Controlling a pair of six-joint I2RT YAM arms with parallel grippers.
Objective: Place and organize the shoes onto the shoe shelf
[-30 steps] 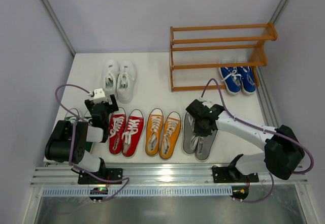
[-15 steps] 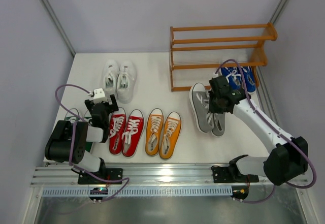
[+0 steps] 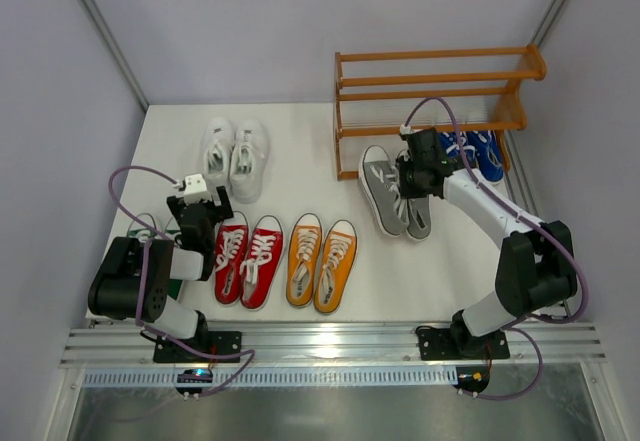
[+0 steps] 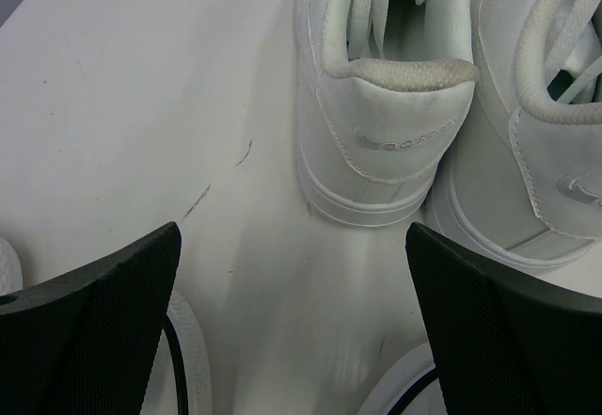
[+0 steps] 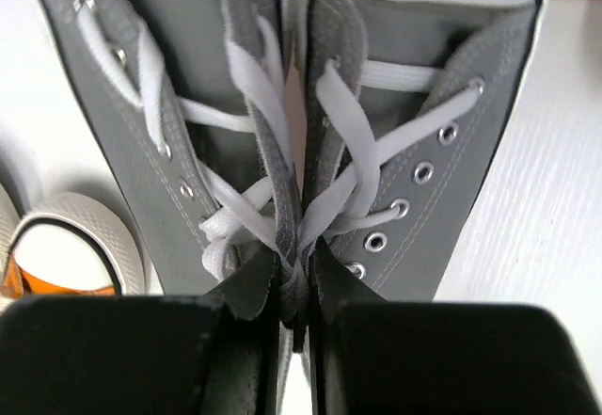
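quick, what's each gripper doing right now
left gripper: open, holding nothing
right gripper: shut on the pair of grey lace-up canvas sneakers

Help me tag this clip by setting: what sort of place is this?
Probably a robot lab test cell: plain grey walls boxing in a white table, the left arm and right arm bolted to a metal rail at its near edge, and shoes laid out in pairs beside a wooden shelf.

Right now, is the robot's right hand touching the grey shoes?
Touching. The right wrist view shows the right hand closed on the inner edges of the grey shoes, pinching the pair together.
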